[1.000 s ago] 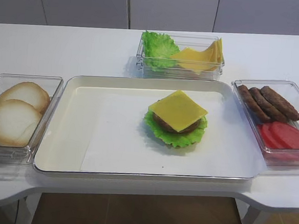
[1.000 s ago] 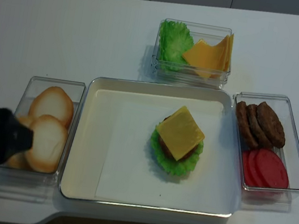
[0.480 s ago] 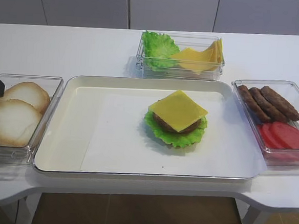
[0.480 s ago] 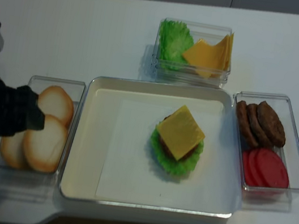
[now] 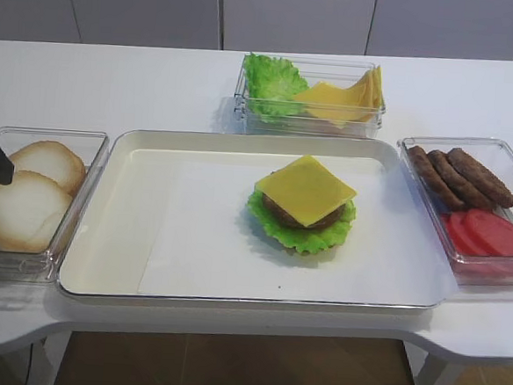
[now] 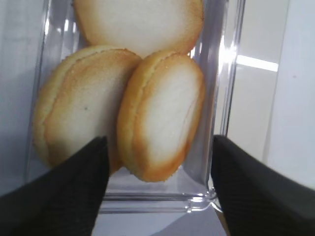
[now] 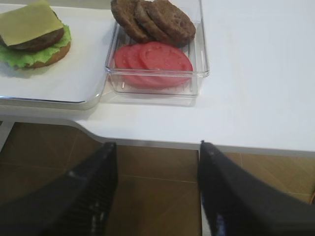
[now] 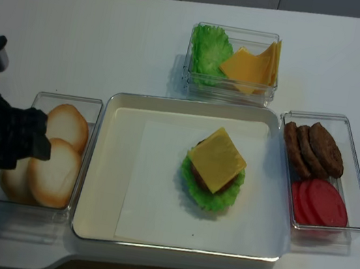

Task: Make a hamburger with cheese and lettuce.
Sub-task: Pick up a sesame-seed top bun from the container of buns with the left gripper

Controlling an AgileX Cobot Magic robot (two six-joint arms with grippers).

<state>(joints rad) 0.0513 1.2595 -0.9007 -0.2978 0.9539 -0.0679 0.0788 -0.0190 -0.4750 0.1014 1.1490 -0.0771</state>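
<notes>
At the left edge of the table, your left gripper (image 6: 156,182) had come in over the clear bin of bun halves (image 6: 147,98) within the last second, having been further out toward the table's edge a moment earlier; its jaws stood wide apart and empty, straddling the nearest bun half (image 6: 162,115) without touching it; that suggested the top bun was the next piece to fetch. Your right gripper (image 7: 156,194) hung released off the table's front edge, holding nothing. On the white tray (image 5: 113,235), right of its middle, the hamburger (image 5: 303,205) sat unfinished and unmoved: lettuce (image 5: 302,235) lowest of what showed from above, a brown patty on it, the cheese (image 5: 306,189) on top, no bun over it yet. Being a round stack, it had no real long axis; it stood upright, and the cheese square lay turned like a diamond, one corner pointing toward the tray's near rim.
</notes>
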